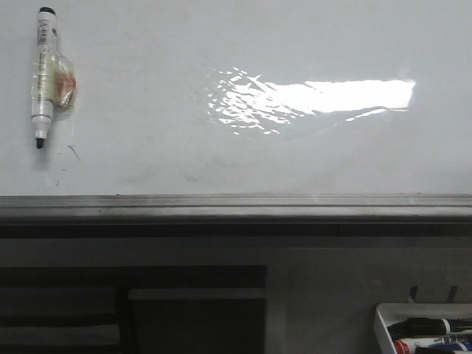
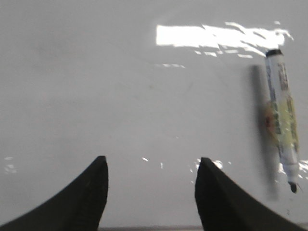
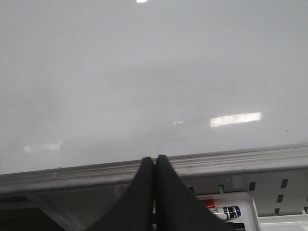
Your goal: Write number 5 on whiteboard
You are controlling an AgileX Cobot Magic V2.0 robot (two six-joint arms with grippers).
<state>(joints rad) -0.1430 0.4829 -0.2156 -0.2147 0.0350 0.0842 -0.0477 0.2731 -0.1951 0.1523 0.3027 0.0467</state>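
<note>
We see a bright rectangular glare patch [image 1: 317, 99] from an overhead light, rippled at its left end, on a glossy white surface. Below it runs a grey metal rail [image 1: 236, 206] across the full width. Under the rail sits a dark band, then a pale grey panel [image 1: 354, 273] with a dark recessed opening [image 1: 133, 276] at lower left. A white tray [image 1: 383, 324] holding markers [image 1: 431, 335] sits at lower right, on a slotted grey bracket [image 3: 269, 185].
</note>
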